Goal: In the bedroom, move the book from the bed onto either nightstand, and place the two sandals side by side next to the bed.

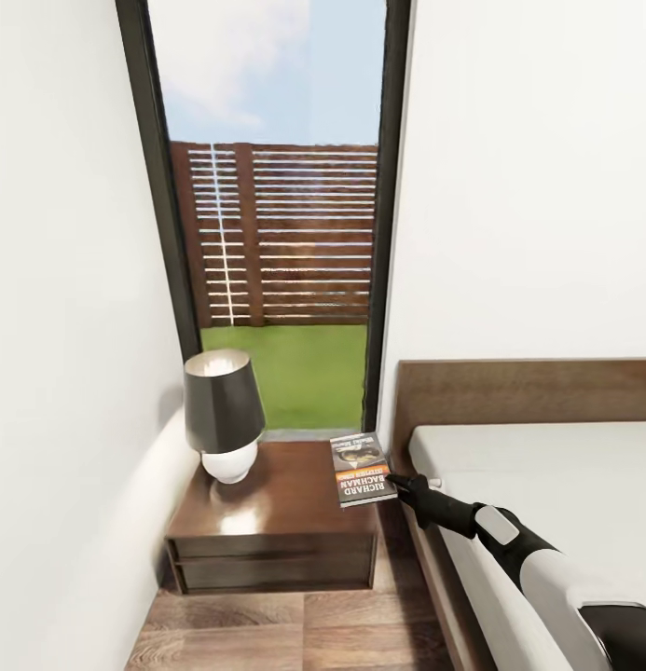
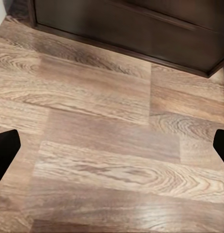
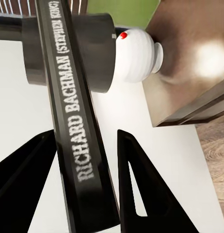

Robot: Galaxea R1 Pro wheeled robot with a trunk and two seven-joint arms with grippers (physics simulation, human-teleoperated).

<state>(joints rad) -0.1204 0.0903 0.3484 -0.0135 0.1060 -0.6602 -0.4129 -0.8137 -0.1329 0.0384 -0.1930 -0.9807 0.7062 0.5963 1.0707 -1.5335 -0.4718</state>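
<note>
Holding the book by its near edge, the right hand has its fingers on both sides of the spine. The book is held up over the nightstand's right edge, beside the lamp and near the bed. Over the wooden floor, the left hand is wide.

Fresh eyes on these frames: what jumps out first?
The book with "RICHARD BACHMAN" next to its orange band, held up over the nightstand's bed-side edge, with the right gripper at its corner; in the right wrist view its spine runs between the two fingers. Next, the black-shaded lamp on the nightstand's other side, under the tall window showing a slatted fence and grass. The left gripper hangs open over wooden floor.
</note>
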